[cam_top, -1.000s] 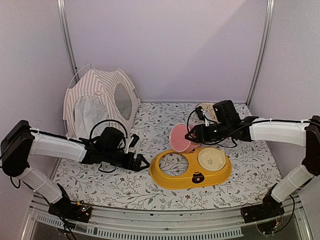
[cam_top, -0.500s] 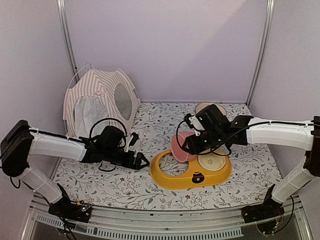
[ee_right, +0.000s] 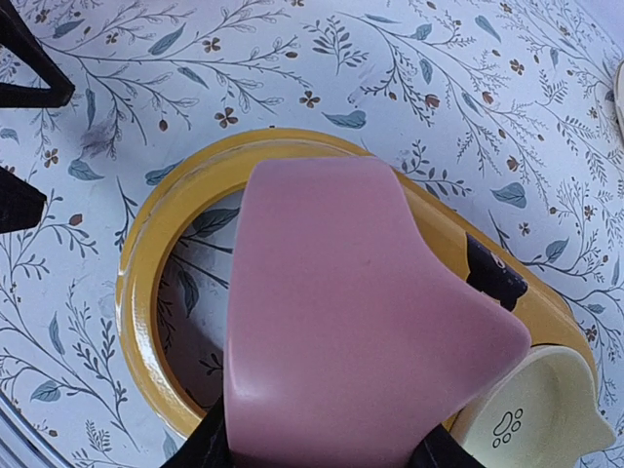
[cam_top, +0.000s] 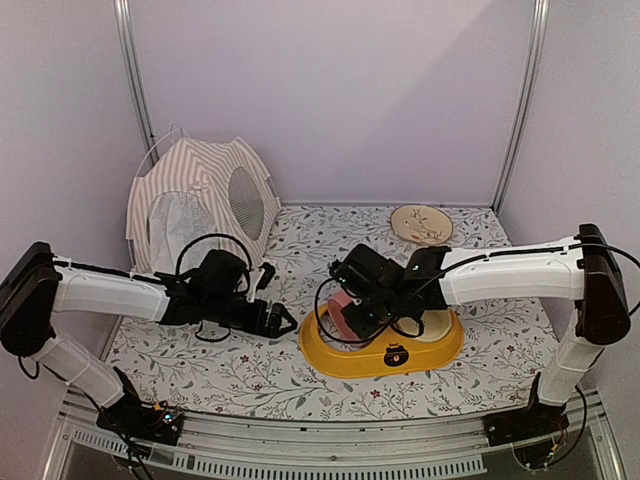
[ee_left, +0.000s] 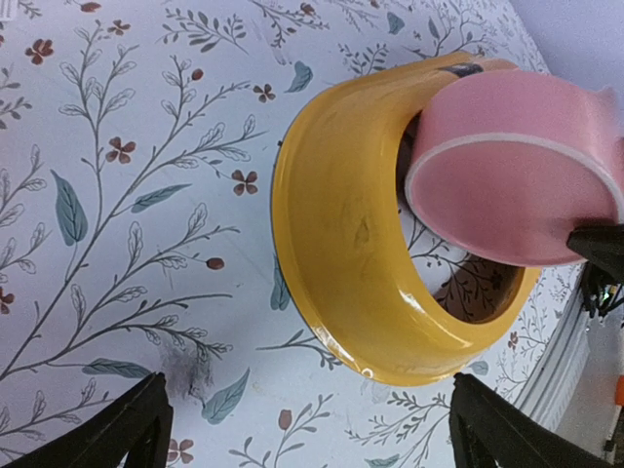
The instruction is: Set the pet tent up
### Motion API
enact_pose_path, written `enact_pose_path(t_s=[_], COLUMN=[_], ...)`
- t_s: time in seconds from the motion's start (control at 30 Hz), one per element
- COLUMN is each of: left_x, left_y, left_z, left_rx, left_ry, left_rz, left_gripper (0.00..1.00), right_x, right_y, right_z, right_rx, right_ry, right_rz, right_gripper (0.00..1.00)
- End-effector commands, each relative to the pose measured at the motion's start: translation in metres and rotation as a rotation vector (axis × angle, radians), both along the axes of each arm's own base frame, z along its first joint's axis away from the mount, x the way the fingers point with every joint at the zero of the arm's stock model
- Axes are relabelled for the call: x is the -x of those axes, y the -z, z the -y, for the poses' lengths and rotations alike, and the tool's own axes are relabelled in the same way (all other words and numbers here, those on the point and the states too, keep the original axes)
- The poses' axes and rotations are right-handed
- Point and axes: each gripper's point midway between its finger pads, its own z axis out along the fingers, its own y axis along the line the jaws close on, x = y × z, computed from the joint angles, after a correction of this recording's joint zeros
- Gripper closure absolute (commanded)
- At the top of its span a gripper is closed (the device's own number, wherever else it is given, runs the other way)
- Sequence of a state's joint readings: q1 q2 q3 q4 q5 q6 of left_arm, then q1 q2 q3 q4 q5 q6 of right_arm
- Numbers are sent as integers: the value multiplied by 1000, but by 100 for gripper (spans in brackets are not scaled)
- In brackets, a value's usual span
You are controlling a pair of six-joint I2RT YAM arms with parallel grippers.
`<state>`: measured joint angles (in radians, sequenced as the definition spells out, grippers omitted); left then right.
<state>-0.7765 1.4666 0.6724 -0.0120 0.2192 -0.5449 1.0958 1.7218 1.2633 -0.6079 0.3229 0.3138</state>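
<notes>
Two dark fingers [ee_right: 207, 448] of the right gripper [ee_right: 322, 453] are seen clamped on a pink bowl [ee_right: 341, 312], one on either side of it. The bowl is held tilted, its lower edge dipped into the vacant ring of a yellow feeder stand [ee_left: 336, 224]; whether bowl and ring touch cannot be told. A cream bowl [ee_right: 526, 419] with a paw print is seated in the stand's other ring, on the side toward the table's right edge.

Just off the stand's left end, the left gripper [ee_left: 307, 414] is held low over the table with its fingers spread wide and nothing between them.

The table is covered edge to edge by a white cloth [cam_top: 250, 375] printed with leafy sprigs and small flowers. A grey ribbed metal rail [cam_top: 330, 440] is fitted along its near edge. A round tan disc [cam_top: 421, 222] is laid near the far right corner.

The pet tent [cam_top: 200, 195] is found upright in the far left corner, well apart from both grippers, with a round mesh window turned toward the table's middle and a sheer pale panel toward the near edge.

The table is enclosed by plain lilac walls [cam_top: 380, 90], with metal posts [cam_top: 135, 70] at the back corners.
</notes>
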Motion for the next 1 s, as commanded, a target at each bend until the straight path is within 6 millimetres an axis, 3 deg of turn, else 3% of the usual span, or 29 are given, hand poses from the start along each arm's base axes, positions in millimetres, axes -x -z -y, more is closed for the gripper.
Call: enact_pose_path(t_s=[0.0,0.17,0.37,0.43,0.6,0.83,0.97], left_x=[-5,-5,-5,-5,-4,-2,-1], left_y=[-15,-14,-13,-14,-12,-11,-10], left_z=[1,-1,-2,-2,-2,-4,-4], left_rx=[15,13,15,15,15,18,17], left_ry=[3,2,7,9,11,9,10], left_rz=[40,38,37,39,32,27,22], left_gripper=[1,1,1,1,1,1,1], right_x=[-8,0,10,12,17,28,31], right_y=[-11,-10,-17,-19,-24,-25,-21], right_z=[-9,-25,-44,-48,-56,-69,-71], right_rx=[25,-45,-137,-157,-208,-263,-272], right_ry=[12,-25,-74,-82,-95,-118,-114], right_rz=[73,29,-24,-36,-61,-110,-122], right_gripper=[66,53,30,27,29,44,48])
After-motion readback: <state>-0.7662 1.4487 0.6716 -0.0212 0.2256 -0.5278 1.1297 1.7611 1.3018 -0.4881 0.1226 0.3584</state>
